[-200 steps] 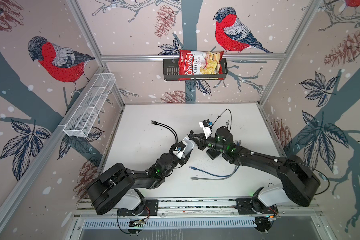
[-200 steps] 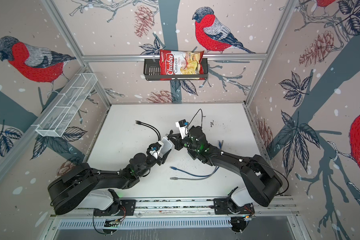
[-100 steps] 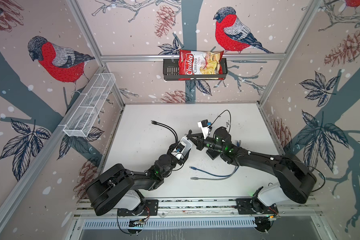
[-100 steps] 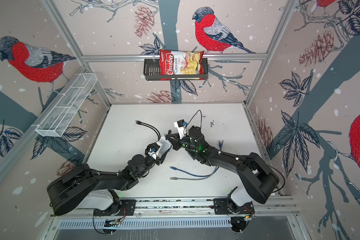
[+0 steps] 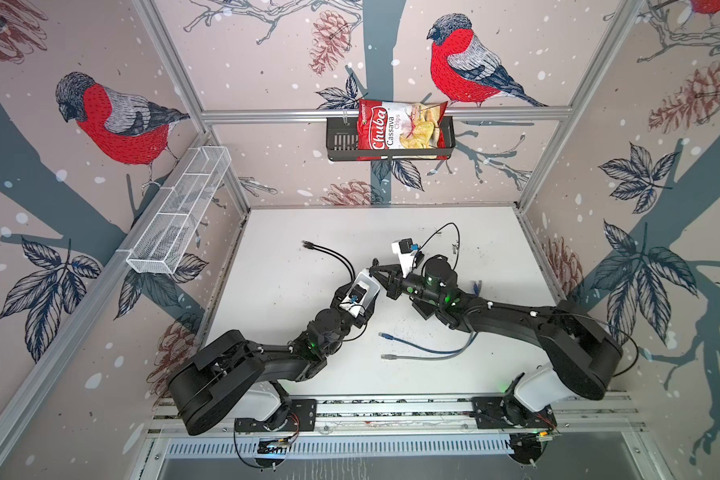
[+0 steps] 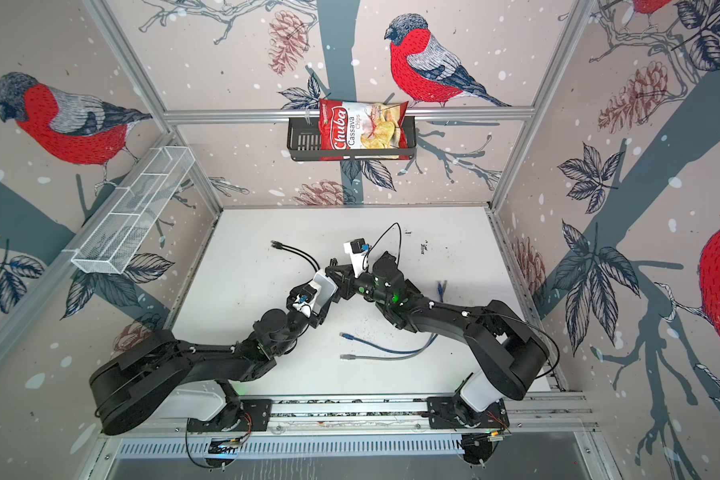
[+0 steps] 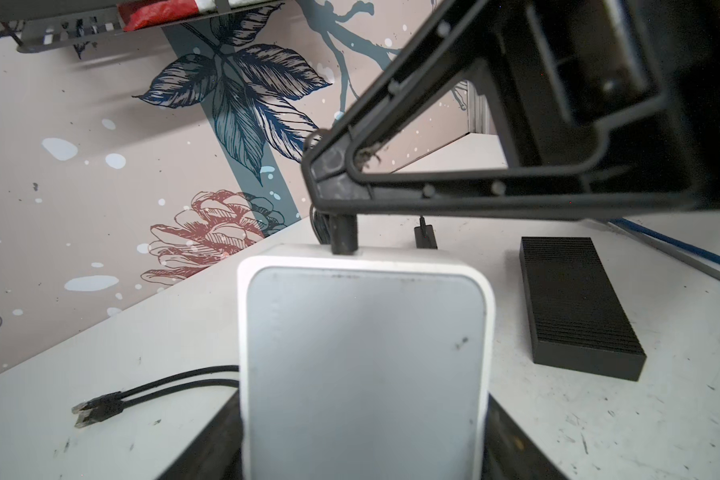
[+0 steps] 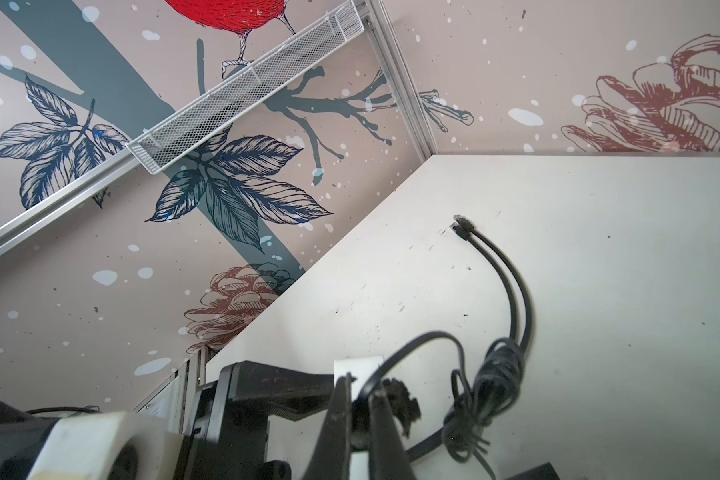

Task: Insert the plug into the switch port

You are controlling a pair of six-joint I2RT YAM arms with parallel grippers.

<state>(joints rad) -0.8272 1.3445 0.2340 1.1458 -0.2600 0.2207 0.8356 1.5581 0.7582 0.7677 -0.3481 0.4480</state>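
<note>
Left wrist: white, round-cornered switch, faintly scuffed

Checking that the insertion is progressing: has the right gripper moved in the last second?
Yes, slightly: the right gripper has shifted left in both top views, toward the loose black plugs.

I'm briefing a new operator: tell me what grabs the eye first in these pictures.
Over the table, the left tool holds a white switch, and the right tool, shut on a black plug, holds it against the switch's edge. On the back wall, a red chips bag sits in a black basket.
</note>
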